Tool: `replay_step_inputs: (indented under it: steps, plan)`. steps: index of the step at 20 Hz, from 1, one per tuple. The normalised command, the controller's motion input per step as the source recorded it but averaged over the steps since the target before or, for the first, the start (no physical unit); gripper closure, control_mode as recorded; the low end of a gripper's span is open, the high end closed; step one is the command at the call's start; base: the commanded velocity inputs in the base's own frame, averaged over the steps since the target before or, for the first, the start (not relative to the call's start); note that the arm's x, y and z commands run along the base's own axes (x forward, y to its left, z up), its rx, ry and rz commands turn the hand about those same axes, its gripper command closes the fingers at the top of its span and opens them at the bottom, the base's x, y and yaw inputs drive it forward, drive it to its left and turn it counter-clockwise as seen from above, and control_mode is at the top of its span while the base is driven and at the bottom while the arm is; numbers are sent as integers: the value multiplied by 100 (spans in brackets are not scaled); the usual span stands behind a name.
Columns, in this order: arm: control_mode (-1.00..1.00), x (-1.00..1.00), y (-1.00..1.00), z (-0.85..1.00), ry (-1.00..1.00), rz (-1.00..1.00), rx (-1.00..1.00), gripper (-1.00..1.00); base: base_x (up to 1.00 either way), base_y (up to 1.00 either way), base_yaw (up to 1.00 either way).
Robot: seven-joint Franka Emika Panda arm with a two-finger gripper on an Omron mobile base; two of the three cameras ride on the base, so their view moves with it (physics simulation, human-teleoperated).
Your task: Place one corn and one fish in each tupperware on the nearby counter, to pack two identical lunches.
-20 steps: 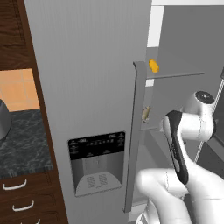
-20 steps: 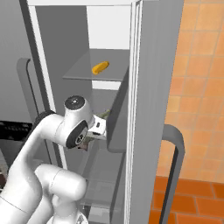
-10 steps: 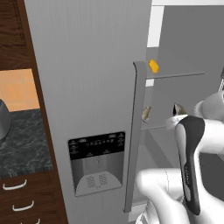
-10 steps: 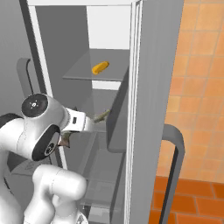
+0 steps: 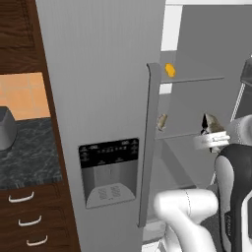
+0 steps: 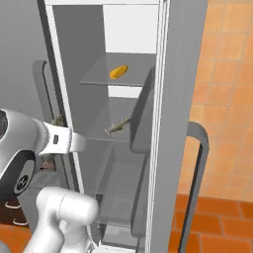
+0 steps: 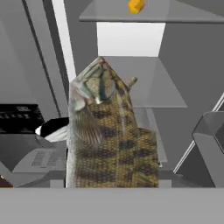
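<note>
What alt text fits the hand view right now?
A scaly grey-brown fish stands head-up, close to the camera and held in the jaws, before the open fridge. Behind it are grey shelves; a yellow corn cob lies on the top one.

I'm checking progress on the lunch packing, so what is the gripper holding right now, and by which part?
The gripper holds a fish outside the fridge. In the hand view the head points away, so the hold seems nearer the tail, though the fingers are hidden.

Fish (image 7: 109,135) in my hand (image 5: 210,129), corn (image 6: 118,72) on the fridge shelf at twelve o'clock, second fish (image 6: 117,126) one shelf below, water dispenser (image 5: 27,152) at nine o'clock.
</note>
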Motion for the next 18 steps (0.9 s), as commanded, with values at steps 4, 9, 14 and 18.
replay_step_inputs:
  steps: [4, 9, 14, 18]
  plan:
    - [100, 0, 0, 0, 0, 0, 0, 100, -86, 80, 10]
    - [100, 0, 0, 0, 0, 0, 0, 100, -27, 100, 6]
    - [100, 0, 0, 0, 0, 0, 0, 100, -4, 100, 0]
    - [100, 0, 0, 0, 0, 0, 0, 100, 0, 100, 0]
